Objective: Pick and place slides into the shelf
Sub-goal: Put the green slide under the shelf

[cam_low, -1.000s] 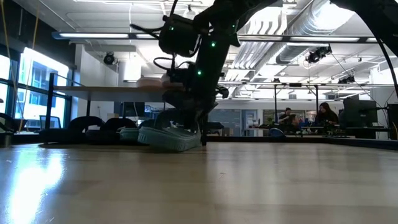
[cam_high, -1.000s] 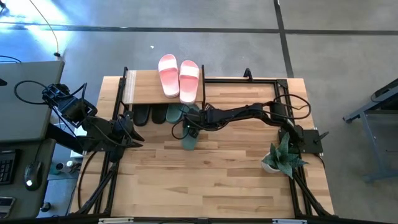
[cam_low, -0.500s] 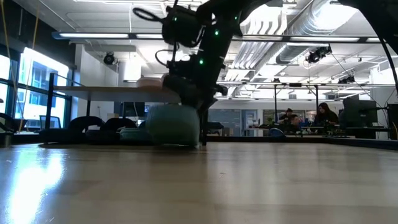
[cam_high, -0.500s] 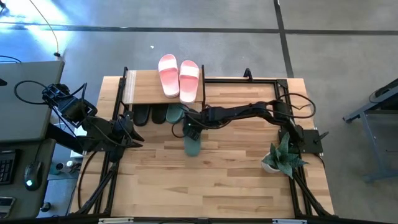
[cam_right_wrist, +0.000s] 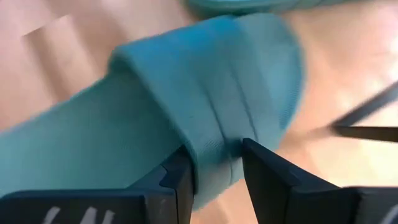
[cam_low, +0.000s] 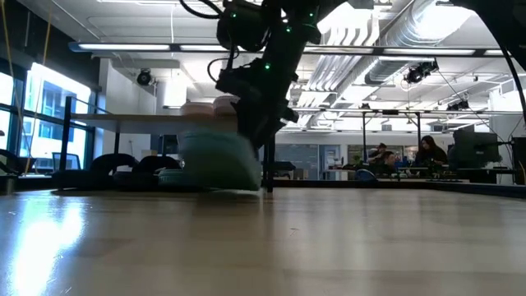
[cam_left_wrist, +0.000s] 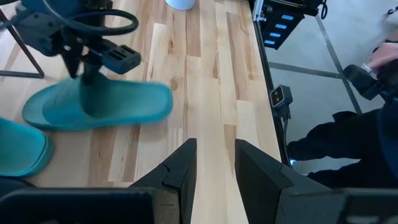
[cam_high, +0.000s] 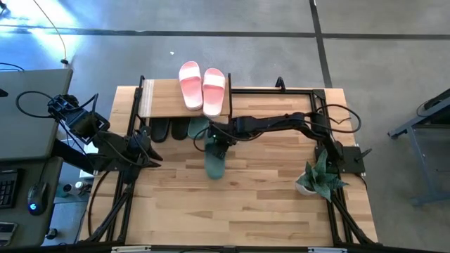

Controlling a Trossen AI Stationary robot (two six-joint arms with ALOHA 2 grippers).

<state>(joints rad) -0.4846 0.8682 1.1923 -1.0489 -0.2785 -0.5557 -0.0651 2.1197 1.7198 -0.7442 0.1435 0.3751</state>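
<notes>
My right gripper (cam_high: 217, 143) pinches the green slide's (cam_high: 214, 163) strap, its long axis pointing at the shelf (cam_high: 159, 107) just ahead

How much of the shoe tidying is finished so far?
Mostly done: the pink pair sits on the shelf top, the black pair and one green slide underneath. The right gripper grips the last green slide, not yet shelved. The left gripper waits aside.
</notes>
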